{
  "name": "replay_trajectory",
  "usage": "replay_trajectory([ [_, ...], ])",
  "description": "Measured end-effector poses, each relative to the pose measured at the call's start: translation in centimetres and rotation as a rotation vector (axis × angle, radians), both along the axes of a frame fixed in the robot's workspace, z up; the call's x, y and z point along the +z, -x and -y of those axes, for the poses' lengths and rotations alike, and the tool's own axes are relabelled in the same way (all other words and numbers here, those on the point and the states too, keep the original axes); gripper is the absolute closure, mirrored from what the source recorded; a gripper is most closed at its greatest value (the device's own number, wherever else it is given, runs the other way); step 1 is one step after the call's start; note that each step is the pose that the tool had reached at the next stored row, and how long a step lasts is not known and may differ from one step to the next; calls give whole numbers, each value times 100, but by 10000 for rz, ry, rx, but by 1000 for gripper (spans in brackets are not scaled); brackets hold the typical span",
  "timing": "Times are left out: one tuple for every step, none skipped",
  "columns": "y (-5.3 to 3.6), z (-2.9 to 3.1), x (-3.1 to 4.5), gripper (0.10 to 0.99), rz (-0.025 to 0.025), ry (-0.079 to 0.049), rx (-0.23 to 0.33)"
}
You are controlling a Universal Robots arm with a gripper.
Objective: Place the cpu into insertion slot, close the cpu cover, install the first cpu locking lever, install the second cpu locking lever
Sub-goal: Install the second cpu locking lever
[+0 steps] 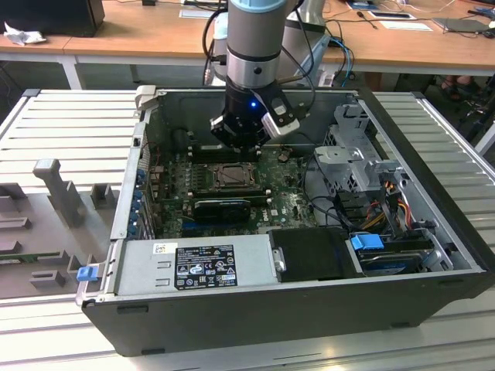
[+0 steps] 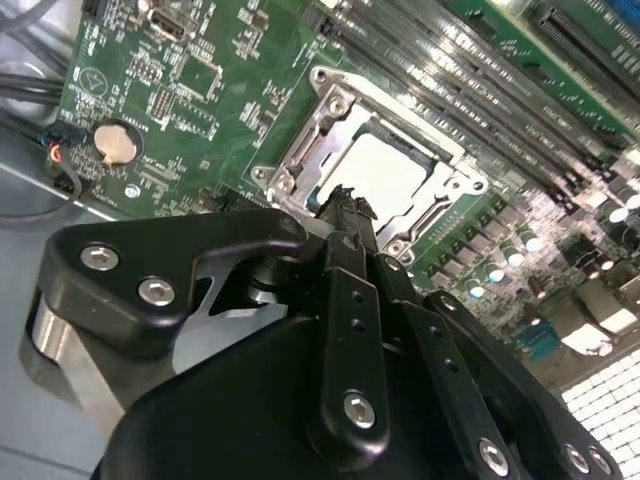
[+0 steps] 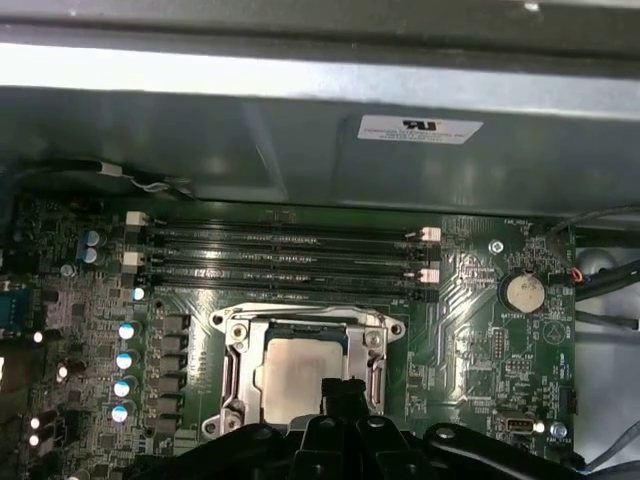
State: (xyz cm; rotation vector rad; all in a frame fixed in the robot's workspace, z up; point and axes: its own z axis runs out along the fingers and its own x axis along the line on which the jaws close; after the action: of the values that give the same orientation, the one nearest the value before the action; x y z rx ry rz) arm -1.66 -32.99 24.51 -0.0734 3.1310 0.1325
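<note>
Black and silver, the arm [image 1: 251, 54] hangs straight down into the open case [image 1: 309, 309], its wrist vertical above the green board [image 1: 286, 202]. In the exterior view you see the gripper [image 1: 238, 141] just above the slot [image 1: 230, 177], near the case's far wall.

In the second wrist view, the fingers [image 2: 350, 250] stand pressed together with no gap between their tips, and they hold nothing. Their tips end at the near edge of the slot [image 2: 300, 150], over its metal rim; you cannot tell whether they touch it.

The cpu [image 2: 385, 170] lies flat in the slot, its pale metal face up. In the first wrist view, the cpu [image 3: 300, 375] sits square inside the slot [image 3: 236, 370], and the gripper [image 3: 345, 392] overlaps its near edge.

The cover [image 2: 330, 110] lies down over the socket as a silver-grey frame, and the cpu face shows through its central window. In the first wrist view, the cover [image 3: 310, 322] spans the far side of the slot, next to the long black memory slots [image 3: 285, 255]. You can tell from the first wrist view that the levers lie down along the sides of the frame.

The case rests on a ribbed grey worktop [image 1: 69, 124].
</note>
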Motion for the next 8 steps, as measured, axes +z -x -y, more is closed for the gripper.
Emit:
replay_trajectory([
  [0,15,0,980,0,0,0],
  [1,40,0,980,0,0,0],
  [1,62,0,980,0,0,-1],
  [1,90,0,980,-1,0,-1],
  [1,130,-1,980,-3,-1,-2],
  [1,164,-2,980,-5,-2,0],
  [1,192,-2,980,-5,-10,0],
  [1,222,-2,980,-5,-33,0],
])
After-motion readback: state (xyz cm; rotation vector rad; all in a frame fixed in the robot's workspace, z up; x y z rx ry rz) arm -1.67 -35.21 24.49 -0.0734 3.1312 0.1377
